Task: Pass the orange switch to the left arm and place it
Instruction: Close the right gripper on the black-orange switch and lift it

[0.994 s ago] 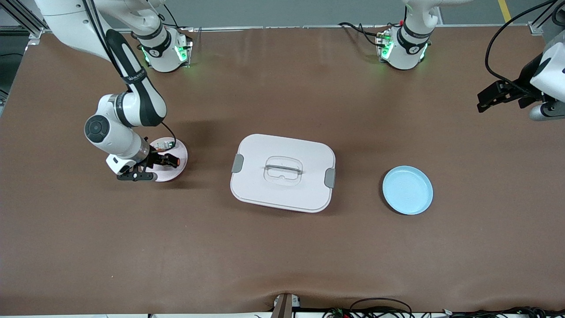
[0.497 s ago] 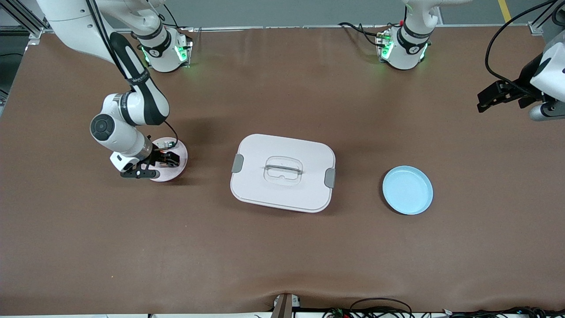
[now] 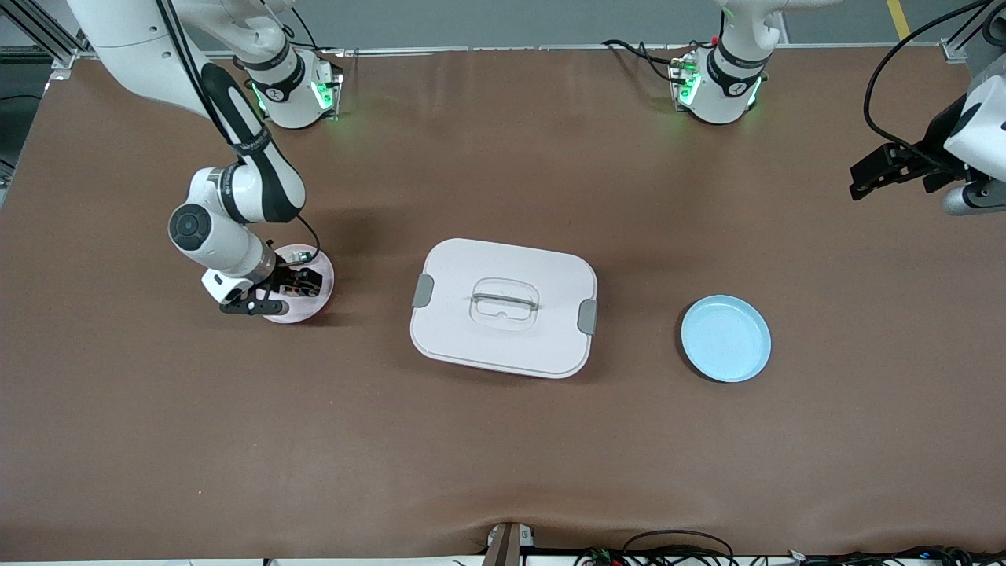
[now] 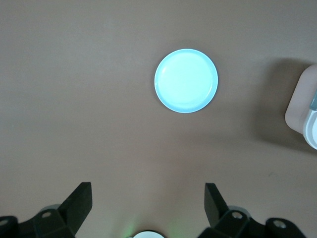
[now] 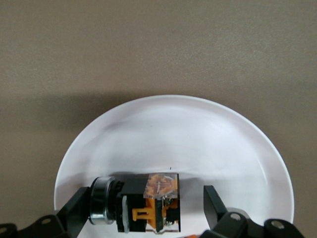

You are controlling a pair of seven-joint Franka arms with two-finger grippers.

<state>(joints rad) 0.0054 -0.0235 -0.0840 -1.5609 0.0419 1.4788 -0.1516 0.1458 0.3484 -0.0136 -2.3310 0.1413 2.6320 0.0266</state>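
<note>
The orange switch (image 5: 147, 203) lies on its side in a small pale plate (image 5: 198, 139) toward the right arm's end of the table. Its round metal-rimmed cap points at one finger. My right gripper (image 5: 146, 196) is down at the plate, open, with one finger on each side of the switch; a gap shows at the body end. In the front view the right gripper (image 3: 291, 289) covers most of that plate (image 3: 312, 309). The white box (image 3: 503, 306) stands mid-table. My left gripper (image 3: 861, 179) waits open and empty, high over the left arm's end of the table.
A light blue plate (image 3: 725, 339) lies between the box and the left arm's end of the table; it also shows as the blue plate (image 4: 186, 81) in the left wrist view. A small whitish part (image 3: 295, 255) lies on the pale plate's rim farthest from the front camera.
The right arm has come lower, bringing its open gripper down to the pale plate and around the switch. The left arm has not moved.
</note>
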